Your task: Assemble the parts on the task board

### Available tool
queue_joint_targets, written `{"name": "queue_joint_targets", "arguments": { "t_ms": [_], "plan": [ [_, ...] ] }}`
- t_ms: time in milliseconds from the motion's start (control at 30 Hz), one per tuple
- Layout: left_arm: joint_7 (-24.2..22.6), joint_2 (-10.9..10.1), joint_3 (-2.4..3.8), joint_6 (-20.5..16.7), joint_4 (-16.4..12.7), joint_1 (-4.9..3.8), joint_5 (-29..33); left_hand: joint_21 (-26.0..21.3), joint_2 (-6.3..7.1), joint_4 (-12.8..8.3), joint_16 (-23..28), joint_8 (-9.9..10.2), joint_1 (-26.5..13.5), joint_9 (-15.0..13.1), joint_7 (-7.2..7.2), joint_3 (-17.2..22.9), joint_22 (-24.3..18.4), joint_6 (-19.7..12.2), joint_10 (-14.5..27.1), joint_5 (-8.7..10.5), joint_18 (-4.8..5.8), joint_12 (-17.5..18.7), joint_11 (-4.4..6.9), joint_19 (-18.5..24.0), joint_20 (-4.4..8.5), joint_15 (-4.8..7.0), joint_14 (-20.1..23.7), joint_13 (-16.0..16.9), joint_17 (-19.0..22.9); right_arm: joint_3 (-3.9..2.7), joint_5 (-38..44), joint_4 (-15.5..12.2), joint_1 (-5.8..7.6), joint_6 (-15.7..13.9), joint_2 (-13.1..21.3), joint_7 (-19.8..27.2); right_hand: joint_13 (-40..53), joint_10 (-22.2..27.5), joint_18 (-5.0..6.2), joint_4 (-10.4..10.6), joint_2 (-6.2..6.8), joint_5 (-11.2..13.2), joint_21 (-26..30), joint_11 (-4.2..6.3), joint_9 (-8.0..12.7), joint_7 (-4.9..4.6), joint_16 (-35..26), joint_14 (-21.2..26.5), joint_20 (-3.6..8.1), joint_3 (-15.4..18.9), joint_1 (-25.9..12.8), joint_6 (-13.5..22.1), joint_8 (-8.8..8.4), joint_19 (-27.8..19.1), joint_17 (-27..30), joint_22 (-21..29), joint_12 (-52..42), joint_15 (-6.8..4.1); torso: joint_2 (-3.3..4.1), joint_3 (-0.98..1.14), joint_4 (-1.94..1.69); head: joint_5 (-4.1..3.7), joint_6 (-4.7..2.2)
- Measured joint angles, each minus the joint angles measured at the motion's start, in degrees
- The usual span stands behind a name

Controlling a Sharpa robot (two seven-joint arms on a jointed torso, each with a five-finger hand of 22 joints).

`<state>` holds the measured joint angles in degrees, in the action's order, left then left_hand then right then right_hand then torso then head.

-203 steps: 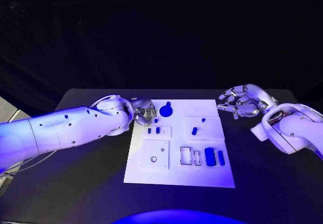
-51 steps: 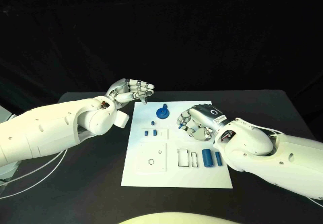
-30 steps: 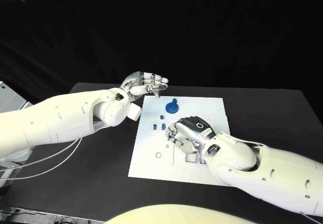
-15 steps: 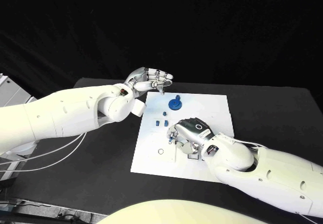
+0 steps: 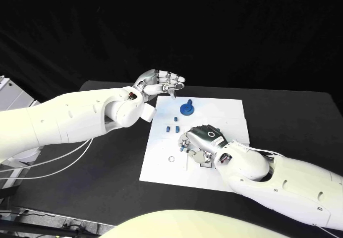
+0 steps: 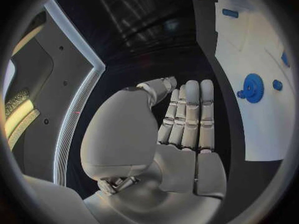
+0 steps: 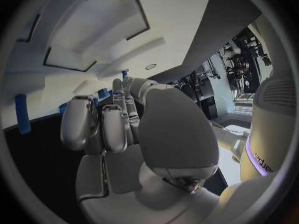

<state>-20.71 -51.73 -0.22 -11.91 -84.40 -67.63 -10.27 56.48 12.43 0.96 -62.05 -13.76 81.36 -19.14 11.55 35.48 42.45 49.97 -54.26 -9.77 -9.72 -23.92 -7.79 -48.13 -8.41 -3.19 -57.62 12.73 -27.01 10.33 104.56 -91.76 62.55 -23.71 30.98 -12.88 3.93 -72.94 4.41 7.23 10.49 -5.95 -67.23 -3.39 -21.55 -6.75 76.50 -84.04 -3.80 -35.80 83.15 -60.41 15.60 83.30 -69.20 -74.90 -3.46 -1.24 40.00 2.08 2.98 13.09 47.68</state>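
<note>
Left robot hand (image 5: 161,83) curled, empty | right robot hand (image 5: 200,144) grip unclear | task board (image 5: 225,111) one

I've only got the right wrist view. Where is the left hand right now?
Observer: The left hand is near the far left corner of the board, touching no part.
Operator: Is it holding anything?
Observer: No. The left wrist view shows its fingers curled in on nothing.
Operator: Which part is nearest it?
Observer: The gear, lying on the board's far end, untouched.
</note>
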Motion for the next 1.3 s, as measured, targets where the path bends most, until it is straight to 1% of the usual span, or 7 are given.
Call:
{"name": "queue_joint_targets", "arguments": {
  "t_ms": [233,500,1100,1133,1200,1267,1300],
  "plan": [
    [0.03,-0.01,0.0,0.01,0.01,0.0,0.03,0.0,0.0,0.0,0.0,0.0,0.0,0.0,0.0,0.0,0.0,0.0,0.0,0.0,0.0,0.0,0.0,0.0,0.0,0.0,0.0,0.0,0.0,0.03,0.2,0.11,-0.05,0.16,-0.12,0.0,0.0,-0.15,0.0,-0.01,-0.01,0.08,0.0,0.0,0.0,-0.19,0.0,0.0,0.0,0.01,0.01,-0.19,-0.19,0.0,0.0,0.0,0.01,0.0,-0.01,0.0,0.02,0.15,0.13],
    [0.09,-0.03,0.0,0.02,0.01,0.0,0.04,0.0,0.0,0.0,0.0,0.0,0.0,0.06,0.2,0.0,-0.11,-0.2,0.0,0.0,0.0,0.0,0.0,0.0,0.0,0.0,0.0,-0.05,0.06,0.07,0.34,0.32,-0.18,0.34,-0.35,-0.03,-0.02,-0.15,0.0,-0.01,-0.09,0.19,0.0,-0.01,0.06,-0.19,0.0,0.0,0.0,0.01,0.1,-0.18,0.13,0.0,0.0,-0.04,0.04,0.0,-0.01,-0.02,0.02,0.29,0.18],
    [0.23,-0.11,0.0,0.02,-0.06,0.0,0.06,0.0,0.0,-0.16,0.0,-0.02,0.0,0.07,0.2,-0.16,-0.13,-0.21,0.0,0.0,0.0,0.0,0.0,0.0,0.0,0.0,0.0,-0.05,0.05,0.09,1.11,0.88,-0.14,1.82,-1.23,-0.38,-0.01,-0.14,0.0,-0.3,-0.16,0.01,0.37,-0.02,-0.15,-0.18,0.0,0.0,0.0,-0.18,0.17,-0.15,0.06,0.0,0.15,-0.03,-0.07,0.0,0.02,-0.04,-0.01,0.34,0.29],
    [0.24,-0.11,0.0,0.02,-0.06,0.0,0.06,0.0,0.0,-0.16,0.0,-0.01,0.0,0.07,0.21,-0.16,-0.13,-0.21,0.0,0.0,0.0,0.0,0.0,0.0,0.0,0.0,0.0,-0.05,0.05,0.14,1.11,0.9,-0.14,1.95,-1.27,-0.37,-0.01,0.06,0.0,-0.3,-0.15,0.01,0.68,-0.23,-0.28,-0.39,0.0,0.0,0.0,-0.18,0.15,0.21,0.05,0.0,0.17,-0.03,-0.07,0.0,0.02,-0.04,0.0,0.36,0.3],
    [0.25,-0.12,0.0,0.02,-0.07,-0.01,0.07,0.0,0.0,-0.16,0.0,-0.01,0.0,0.06,0.2,-0.16,-0.13,-0.21,0.0,0.0,0.0,0.0,0.0,0.0,0.0,0.0,0.0,-0.05,0.05,0.17,1.11,0.92,-0.16,2.07,-1.29,-0.29,0.02,0.28,0.0,-0.3,0.05,-0.02,0.68,-0.45,-0.49,-0.49,0.0,0.01,0.0,-0.18,-0.55,0.33,0.0,0.0,0.18,-0.03,-0.14,0.05,0.02,-0.04,0.01,0.37,0.31],
    [0.27,-0.13,0.0,0.02,-0.07,-0.01,0.07,0.0,0.0,-0.16,0.0,-0.01,0.0,0.06,0.2,-0.16,-0.12,-0.21,0.0,0.0,0.0,0.0,0.0,0.0,0.0,0.0,0.0,-0.05,0.05,0.19,1.09,0.93,-0.16,2.09,-1.29,-0.18,0.06,0.99,0.0,-0.38,1.13,-0.26,1.37,-0.78,-0.58,-0.91,0.22,0.02,-0.33,-0.06,-2.2,0.81,-0.35,-0.34,0.25,-0.02,-0.4,0.62,0.02,-0.04,0.02,0.4,0.34],
    [0.28,-0.13,0.0,0.02,-0.07,-0.01,0.07,0.0,0.0,-0.16,0.0,-0.02,0.0,0.07,0.2,-0.16,-0.12,-0.21,0.0,0.0,0.0,0.0,0.0,0.0,0.0,0.0,0.0,-0.05,0.05,0.21,1.06,0.94,-0.16,2.09,-1.29,-0.13,0.07,1.51,0.0,-0.32,1.66,-0.22,1.78,-0.86,-0.59,-0.82,0.22,0.02,-0.33,0.3,-2.79,1.06,-0.56,-0.33,0.26,-0.02,-0.35,0.62,0.02,-0.04,0.02,0.42,0.35]
  ]
}}
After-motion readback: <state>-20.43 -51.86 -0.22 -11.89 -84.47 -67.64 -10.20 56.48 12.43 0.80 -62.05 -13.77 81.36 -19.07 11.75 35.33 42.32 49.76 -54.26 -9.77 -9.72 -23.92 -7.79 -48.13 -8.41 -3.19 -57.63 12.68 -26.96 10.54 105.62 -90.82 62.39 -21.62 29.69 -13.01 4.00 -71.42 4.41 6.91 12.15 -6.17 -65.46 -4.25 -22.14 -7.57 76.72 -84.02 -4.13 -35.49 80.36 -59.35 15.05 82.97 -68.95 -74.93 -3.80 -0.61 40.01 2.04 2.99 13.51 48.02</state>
